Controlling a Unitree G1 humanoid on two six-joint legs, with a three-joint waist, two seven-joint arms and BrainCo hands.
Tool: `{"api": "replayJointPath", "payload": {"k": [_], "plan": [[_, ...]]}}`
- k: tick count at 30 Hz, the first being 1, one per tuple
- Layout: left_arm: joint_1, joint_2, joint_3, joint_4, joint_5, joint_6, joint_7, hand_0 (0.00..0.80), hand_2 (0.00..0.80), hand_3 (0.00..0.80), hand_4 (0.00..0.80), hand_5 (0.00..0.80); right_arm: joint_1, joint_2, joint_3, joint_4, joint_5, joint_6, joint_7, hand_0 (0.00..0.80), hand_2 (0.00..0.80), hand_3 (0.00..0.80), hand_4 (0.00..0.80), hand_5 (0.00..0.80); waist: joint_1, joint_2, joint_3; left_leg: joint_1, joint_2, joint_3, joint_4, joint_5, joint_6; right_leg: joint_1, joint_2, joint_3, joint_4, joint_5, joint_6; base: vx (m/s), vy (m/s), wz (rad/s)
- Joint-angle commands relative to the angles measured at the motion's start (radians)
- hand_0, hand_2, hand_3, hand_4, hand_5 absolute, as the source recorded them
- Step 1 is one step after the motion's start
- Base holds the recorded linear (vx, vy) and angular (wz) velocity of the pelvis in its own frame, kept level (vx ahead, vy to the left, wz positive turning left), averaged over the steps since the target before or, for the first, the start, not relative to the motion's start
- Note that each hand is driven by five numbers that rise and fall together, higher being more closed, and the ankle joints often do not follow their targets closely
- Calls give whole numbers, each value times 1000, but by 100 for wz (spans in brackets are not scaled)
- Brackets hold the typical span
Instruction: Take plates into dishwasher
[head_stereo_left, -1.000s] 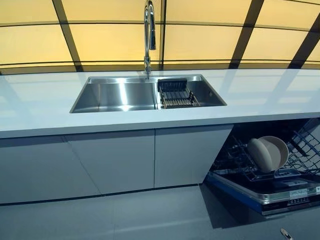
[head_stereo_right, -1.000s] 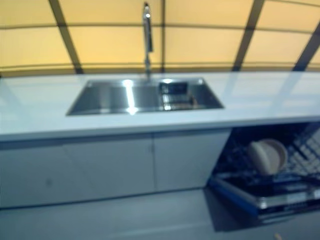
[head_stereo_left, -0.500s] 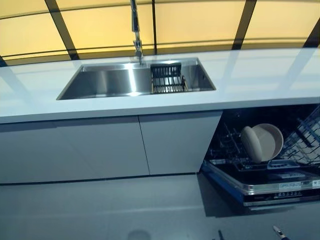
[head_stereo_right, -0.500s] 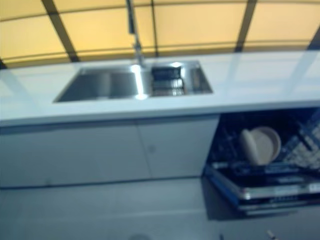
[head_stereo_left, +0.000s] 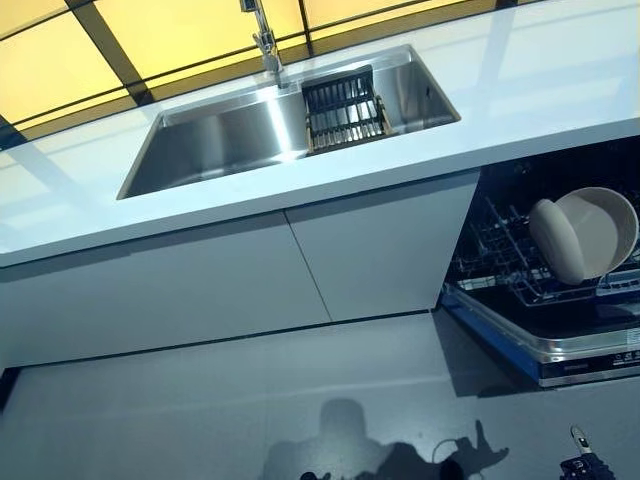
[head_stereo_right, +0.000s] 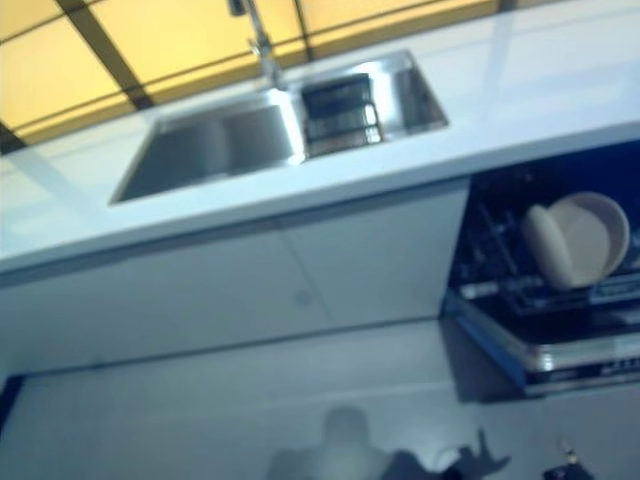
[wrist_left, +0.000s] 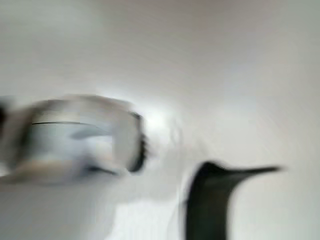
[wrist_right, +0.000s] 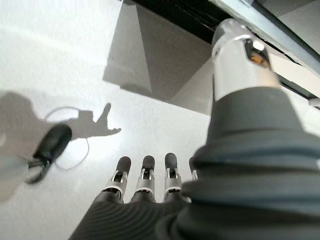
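Two beige plates (head_stereo_left: 585, 235) stand on edge, one against the other, in the lower rack (head_stereo_left: 520, 280) of the open dishwasher (head_stereo_left: 560, 345) under the counter at the right. My right hand (wrist_right: 145, 175) hangs low over the grey floor in front of the dishwasher, fingers straight and holding nothing; its tip shows at the bottom right of the left eye view (head_stereo_left: 583, 466). My left hand (wrist_left: 75, 135) shows only as a blurred silver shape in the left wrist view. No plate is in either hand.
A white counter (head_stereo_left: 520, 90) holds a steel sink (head_stereo_left: 220, 140) with a black drainer basket (head_stereo_left: 345, 105) and a tap (head_stereo_left: 262, 40). White cabinet doors (head_stereo_left: 250, 270) run below it. The dishwasher's pulled-out front juts over the floor at the right.
The whole picture has shifted and tilted, so the camera has moved and now shows more floor. The plates keep their place in the rack.
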Motion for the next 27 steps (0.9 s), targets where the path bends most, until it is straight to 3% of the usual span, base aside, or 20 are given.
{"api": "replayJointPath", "payload": {"k": [1, 6, 13, 20, 27], "plan": [[-6, 31, -46, 42, -38, -37, -15, 0, 0, 0, 0, 0, -26, -21, -45, -15, 167, -69, 138, 0, 0, 0, 0, 0, -10, -22, 16, -36, 19, -28, 114, -66, 29, -51, -8, 4, 184, -145, -66, -19, 60, -5], [2, 15, -59, 35, -67, -49, -31, 0, 0, 0, 0, 0, -58, -10, -52, -58, 302, -120, 238, 0, 0, 0, 0, 0, -12, -6, 35, -66, 12, -23, 152, -75, 30, -94, -13, 9, 234, -160, -77, -6, 16, -1], [22, -1, -86, 33, -78, -51, -37, 0, 0, 0, 0, 0, -134, 6, -77, -162, 648, -277, 443, 0, 0, 0, 0, 0, -14, 24, 45, -90, -4, -17, 201, -94, 30, -144, -36, 4, 331, -205, -95, 10, 4, 2], [39, -3, -103, 15, -79, -54, -48, 0, 0, 0, 0, 0, -190, -8, -104, -217, 651, -287, 516, 0, 0, 0, 0, 0, -11, 43, 46, -102, -11, -18, 222, -97, 30, -162, -43, 1, 358, -215, -105, -3, -2, -1], [58, -1, -109, -25, -84, -33, -31, 0, 0, 0, 0, 0, -330, -119, -64, -238, 573, -254, 506, 0, 0, 0, 0, 0, 13, 63, 47, -140, -19, -16, 280, -104, 33, -191, -59, -3, 415, -235, -116, -1, 0, 0]]}}
